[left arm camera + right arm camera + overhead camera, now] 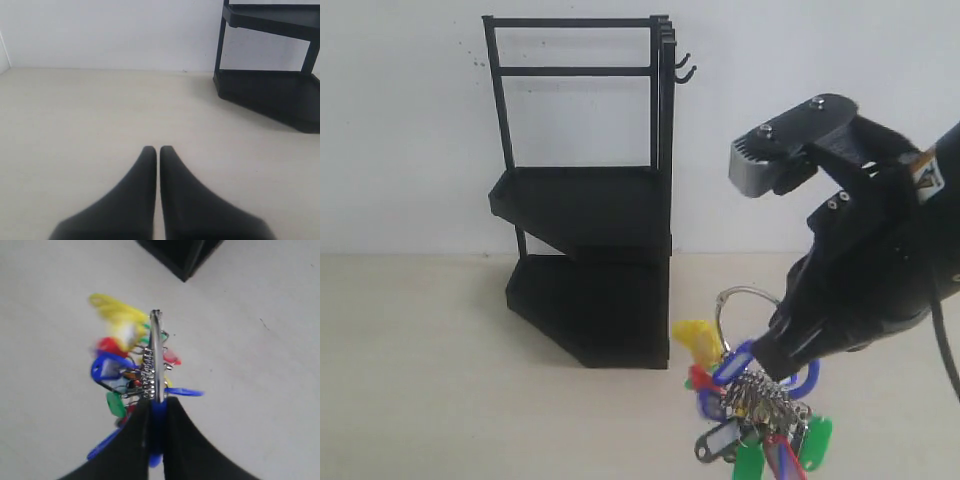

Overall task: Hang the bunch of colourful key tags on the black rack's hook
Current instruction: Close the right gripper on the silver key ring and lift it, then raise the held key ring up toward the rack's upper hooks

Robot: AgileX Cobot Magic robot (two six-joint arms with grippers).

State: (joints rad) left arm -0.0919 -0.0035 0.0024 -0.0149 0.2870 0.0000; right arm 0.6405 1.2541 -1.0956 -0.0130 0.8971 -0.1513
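The colourful key tag bunch [752, 405] hangs low at the front right, its green, blue, yellow and red tags fanned out under a silver ring [744, 298]. My right gripper [778, 362] is shut on the bunch's silver ring; in the right wrist view the ring sits pinched between the fingers at the gripper [158, 404], with the tags [125, 357] blurred beyond it. The black rack [590, 250] stands upright against the wall, left of the bunch, its small hooks [684, 68] at the top right. My left gripper [158, 150] is shut on nothing above bare table.
The rack's lower shelf [272, 97] shows far right in the left wrist view, well off from the left fingers. A corner of the rack's base [184, 257] lies just past the bunch in the right wrist view. A white wall [410, 120] backs the beige table [420, 380].
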